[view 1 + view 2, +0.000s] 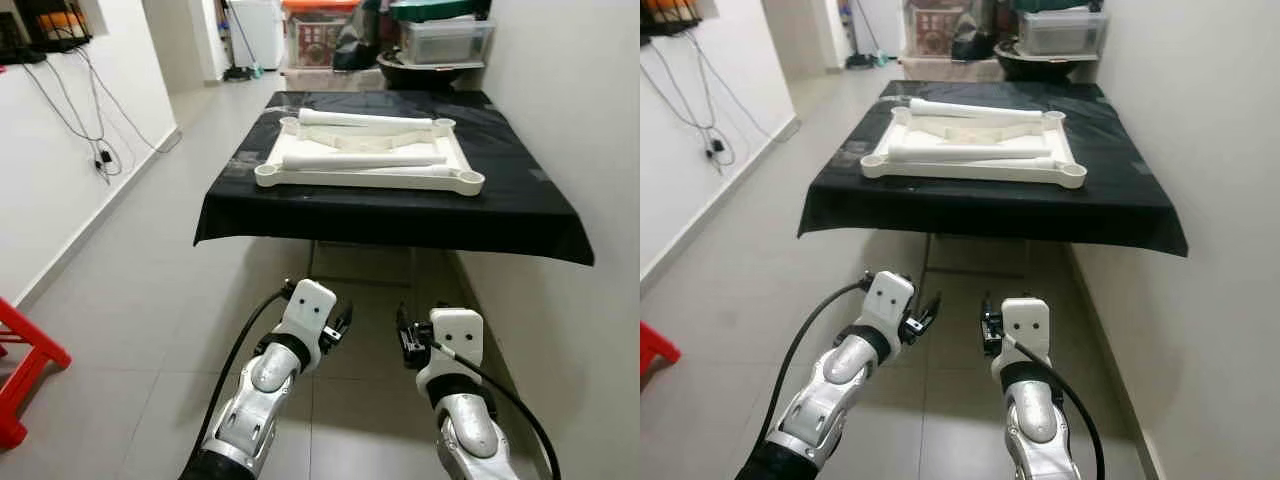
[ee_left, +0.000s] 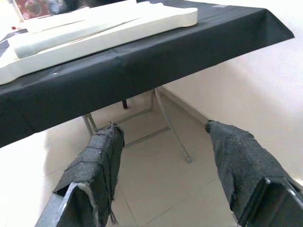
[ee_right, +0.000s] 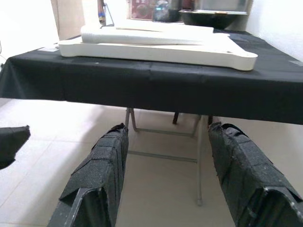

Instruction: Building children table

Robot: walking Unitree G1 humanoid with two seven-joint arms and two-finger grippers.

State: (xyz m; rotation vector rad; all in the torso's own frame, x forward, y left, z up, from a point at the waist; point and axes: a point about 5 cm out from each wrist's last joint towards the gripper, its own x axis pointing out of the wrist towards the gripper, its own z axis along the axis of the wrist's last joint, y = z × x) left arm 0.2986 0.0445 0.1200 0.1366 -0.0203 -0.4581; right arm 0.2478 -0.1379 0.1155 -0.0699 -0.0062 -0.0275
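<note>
A cream children's tabletop [image 1: 372, 165] lies upside down on a black-draped folding table [image 1: 400, 210] ahead of me, also in the right wrist view as tabletop [image 3: 156, 49]. Two cream legs lie on it: one near the far edge [image 1: 365, 119], one nearer me [image 1: 362, 160]. My left gripper [image 2: 161, 156] and right gripper [image 3: 165, 161] are both in front of the table, about level with its top and short of its near edge. Each is open with nothing between its fingers. The left arm's wrist [image 1: 305, 318] and the right arm's wrist [image 1: 452, 340] point toward the table.
A white wall [image 1: 570, 130] runs close along the table's right side. Storage bins and clutter [image 1: 440, 40] stand behind the table. A red stool [image 1: 25, 365] is at my left on the tiled floor. Cables hang on the left wall [image 1: 100, 150]. The table's folding metal legs [image 3: 163, 142] stand underneath.
</note>
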